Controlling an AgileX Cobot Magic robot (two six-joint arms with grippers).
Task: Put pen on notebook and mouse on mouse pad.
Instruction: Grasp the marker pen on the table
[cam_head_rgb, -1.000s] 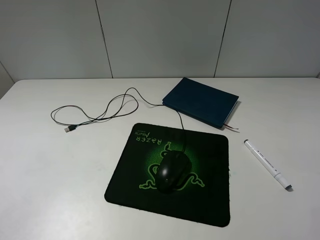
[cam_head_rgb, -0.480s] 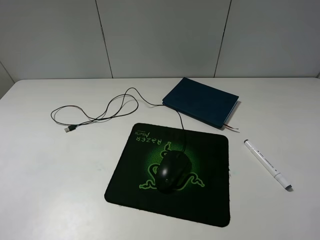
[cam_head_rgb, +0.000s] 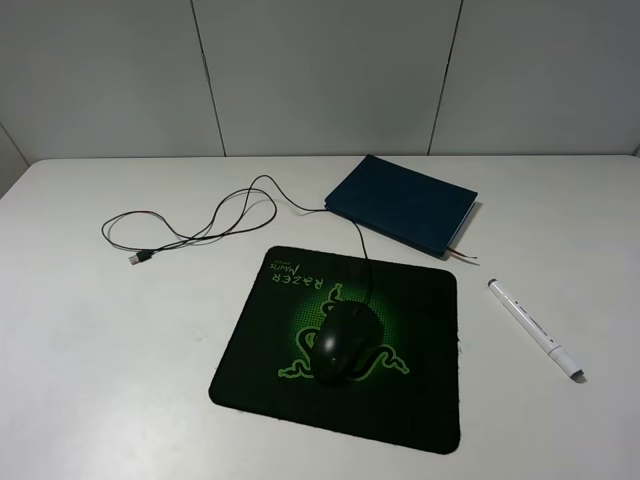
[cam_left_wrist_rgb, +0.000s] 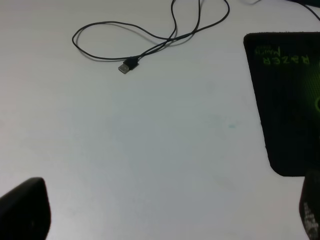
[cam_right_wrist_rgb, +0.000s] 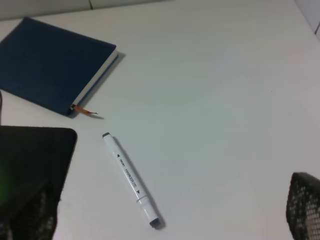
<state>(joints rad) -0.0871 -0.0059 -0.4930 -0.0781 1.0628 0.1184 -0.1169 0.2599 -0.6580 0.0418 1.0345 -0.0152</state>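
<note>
White matte table (cam_head_rgb: 90, 350), pale grey panelled wall (cam_head_rgb: 320, 70) behind w/ thin dark seams. Mouse (cam_head_rgb: 343, 342) sits on mouse pad (cam_head_rgb: 410, 400), centre-front. Its cable (cam_head_rgb: 205, 222) loops back-left to a USB plug (cam_head_rgb: 138, 258). Notebook (cam_head_rgb: 400, 203) lies closed just behind pad. Pen (cam_head_rgb: 534, 328) lies on bare table right of pad, apart from notebook. My left gripper (cam_left_wrist_rgb: 167, 215) & right gripper (cam_right_wrist_rgb: 167, 215) hover above table, fingers spread wide, nothing held.

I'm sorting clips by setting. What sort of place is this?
Probably an indoor office or lab workbench: a plain white table against bare grey wall panels, holding desk things: a wired mouse on a black mouse pad, a blue notebook and a white pen.
</note>
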